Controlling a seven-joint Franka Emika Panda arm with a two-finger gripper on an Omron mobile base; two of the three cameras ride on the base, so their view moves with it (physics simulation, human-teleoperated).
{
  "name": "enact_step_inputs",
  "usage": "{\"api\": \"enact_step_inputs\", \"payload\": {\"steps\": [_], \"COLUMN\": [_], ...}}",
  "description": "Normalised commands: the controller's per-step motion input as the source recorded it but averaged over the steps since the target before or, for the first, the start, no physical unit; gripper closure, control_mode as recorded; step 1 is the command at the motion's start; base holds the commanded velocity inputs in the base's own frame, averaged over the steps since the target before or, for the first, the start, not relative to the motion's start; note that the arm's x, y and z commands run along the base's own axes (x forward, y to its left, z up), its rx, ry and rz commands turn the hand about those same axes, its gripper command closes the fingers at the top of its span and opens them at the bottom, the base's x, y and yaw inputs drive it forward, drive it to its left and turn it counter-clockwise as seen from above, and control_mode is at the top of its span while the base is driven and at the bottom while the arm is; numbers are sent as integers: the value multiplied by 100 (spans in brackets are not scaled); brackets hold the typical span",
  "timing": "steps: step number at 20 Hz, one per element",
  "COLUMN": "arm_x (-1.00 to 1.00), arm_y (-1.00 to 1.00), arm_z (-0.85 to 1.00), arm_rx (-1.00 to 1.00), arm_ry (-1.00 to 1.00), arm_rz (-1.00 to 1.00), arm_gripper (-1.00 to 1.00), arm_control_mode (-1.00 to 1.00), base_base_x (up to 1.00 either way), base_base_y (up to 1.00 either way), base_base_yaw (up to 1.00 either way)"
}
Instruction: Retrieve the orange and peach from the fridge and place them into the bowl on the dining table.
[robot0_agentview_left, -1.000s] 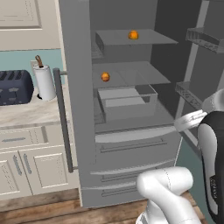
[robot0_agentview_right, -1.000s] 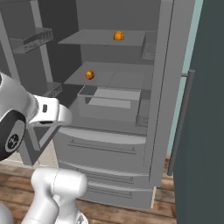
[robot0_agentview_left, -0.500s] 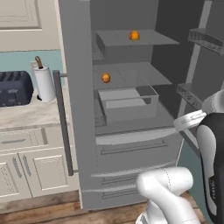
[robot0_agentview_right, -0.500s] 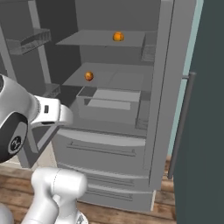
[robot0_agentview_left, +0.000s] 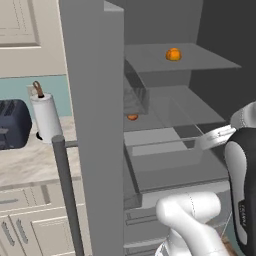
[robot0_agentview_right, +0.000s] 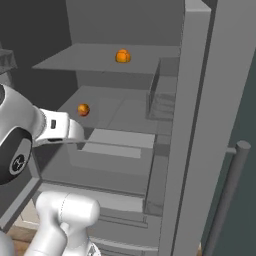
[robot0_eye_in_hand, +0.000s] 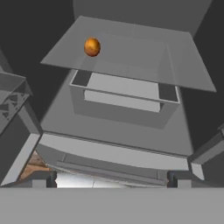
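Left base view:
fridge (robot0_agentview_left: 95, 125): doors swung open, grey interior exposed; the near door edge and its bar handle fill the left half.
upper fruit (robot0_agentview_left: 173, 54): orange ball resting on the top shelf (robot0_agentview_left: 200, 60), toward the back.
lower fruit (robot0_agentview_left: 132, 117): on the middle shelf, half hidden behind the door edge.
side table (robot0_agentview_left: 30, 160): wall counter to the left carrying a toaster (robot0_agentview_left: 12, 124) and a paper towel roll (robot0_agentview_left: 46, 117).

Right base view:
upper fruit (robot0_agentview_right: 122, 56): alone on the top shelf, well above the arm.
lower fruit (robot0_agentview_right: 83, 109): on the middle shelf, just beyond the arm's white wrist link, not touched.
crisper drawer (robot0_agentview_right: 117, 145): pale box below the middle shelf.

Hand view:
gripper (robot0_eye_in_hand: 112, 179): the fingers (robot0_eye_in_hand: 43, 179) stand spread wide with nothing between them, aimed into the fridge.
lower fruit (robot0_eye_in_hand: 92, 47): upper left of view, well apart from the fingers.

Step in hand: reaching in for the first fruit; which one is the orange or the peach I cannot tell.
Next move: likely push forward and up so the spread fingers straddle the lower fruit, then close.
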Motion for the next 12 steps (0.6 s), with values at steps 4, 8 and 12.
{"api": "enact_step_inputs", "payload": {"steps": [4, 8, 12], "arm_x": [0, 0, 62], "arm_y": [0, 0, -14], "arm_z": [0, 0, 14], "arm_rx": [0, 0, 5], "arm_ry": [0, 0, 5], "arm_rz": [0, 0, 0], "arm_gripper": [-100, -100, -100], "arm_control_mode": [100, 100, -100], "base_base_x": [100, 100, 25], "base_base_y": [-10, -18, -4], "base_base_yaw": [0, 0, 0]}}
